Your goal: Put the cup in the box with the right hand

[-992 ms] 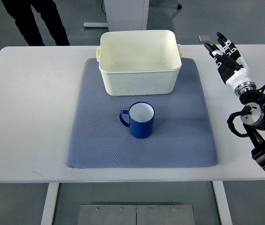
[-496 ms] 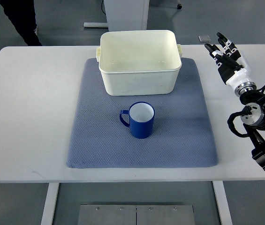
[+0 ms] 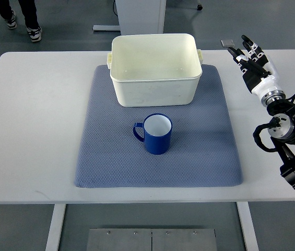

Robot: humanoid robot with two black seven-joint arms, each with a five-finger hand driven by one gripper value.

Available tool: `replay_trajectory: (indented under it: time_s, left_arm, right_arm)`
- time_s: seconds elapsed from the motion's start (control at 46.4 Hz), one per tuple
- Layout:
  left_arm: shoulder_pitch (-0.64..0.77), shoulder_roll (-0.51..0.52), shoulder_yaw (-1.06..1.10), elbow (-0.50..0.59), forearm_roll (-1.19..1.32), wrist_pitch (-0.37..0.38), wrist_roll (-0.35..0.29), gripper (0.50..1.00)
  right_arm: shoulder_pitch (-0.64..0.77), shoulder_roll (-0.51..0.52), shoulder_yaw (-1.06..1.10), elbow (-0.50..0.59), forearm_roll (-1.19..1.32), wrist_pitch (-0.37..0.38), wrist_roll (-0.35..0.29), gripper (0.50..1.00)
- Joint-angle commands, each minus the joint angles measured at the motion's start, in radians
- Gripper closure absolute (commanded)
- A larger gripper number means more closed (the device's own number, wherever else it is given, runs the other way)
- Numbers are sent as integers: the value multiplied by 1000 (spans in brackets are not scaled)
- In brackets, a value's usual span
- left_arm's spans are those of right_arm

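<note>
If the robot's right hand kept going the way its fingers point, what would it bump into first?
Probably nothing on the table. The black-and-white right hand points up-left past the white table's far edge, toward a small grey floor plate. Height is unclear.

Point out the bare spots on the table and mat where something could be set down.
Widest: bare white table left of the blue mat. Also free: mat left and right of the blue cup, and the mat strip in front of it. Tight: the gap between cup and white box. The table's right edge is taken by the right hand and its arm.
</note>
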Motion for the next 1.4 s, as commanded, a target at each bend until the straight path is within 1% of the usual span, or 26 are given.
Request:
replay_trajectory:
  time_s: [0.0,0.367,1.121,1.38]
  left_arm:
    - [0,0,0,0,0,1,0,500]
    - [0,0,0,0,0,0,0,500]
    - [0,0,0,0,0,0,0,500]
    - [0,0,0,0,0,0,0,500]
  right_arm:
    - [2,0,-2,0,0,0,0,500]
    - [7,1,-18,-3,0,0,15,500]
    - [7,-5,-29,-5,2,2,15,502]
    - [11,-7,-31,12,0,2,15,507]
